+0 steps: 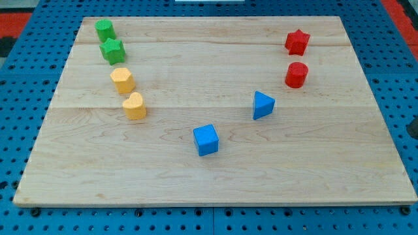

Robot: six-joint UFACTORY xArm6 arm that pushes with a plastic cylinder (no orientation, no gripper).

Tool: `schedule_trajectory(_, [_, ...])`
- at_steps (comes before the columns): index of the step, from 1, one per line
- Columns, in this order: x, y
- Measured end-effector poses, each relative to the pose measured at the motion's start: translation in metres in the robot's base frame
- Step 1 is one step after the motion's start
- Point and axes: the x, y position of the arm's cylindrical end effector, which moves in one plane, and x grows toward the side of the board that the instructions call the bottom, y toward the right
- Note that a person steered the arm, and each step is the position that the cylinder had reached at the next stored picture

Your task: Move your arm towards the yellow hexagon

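Note:
The yellow hexagon [122, 79] stands on the wooden board [215, 176] at the view's left. A second yellow block [134, 106], heart-like in shape, stands just below it. My rod and its tip do not show in the view, so where the tip is relative to the blocks cannot be told.
A green cylinder [104, 29] and a green star [112, 50] stand at the top left. A red star [297, 42] and a red cylinder [296, 75] stand at the right. A blue triangle [262, 105] and a blue cube [206, 140] are near the middle. Blue pegboard [26, 65] surrounds the board.

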Motion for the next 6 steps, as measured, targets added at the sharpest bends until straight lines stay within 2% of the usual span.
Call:
schedule_trajectory(1, [-0.010, -0.034])
schedule_trajectory(3, [-0.037, -0.182])
schedule_trajectory(4, [-0.073, -0.187])
schedule_trajectory(6, [-0.116, -0.288])
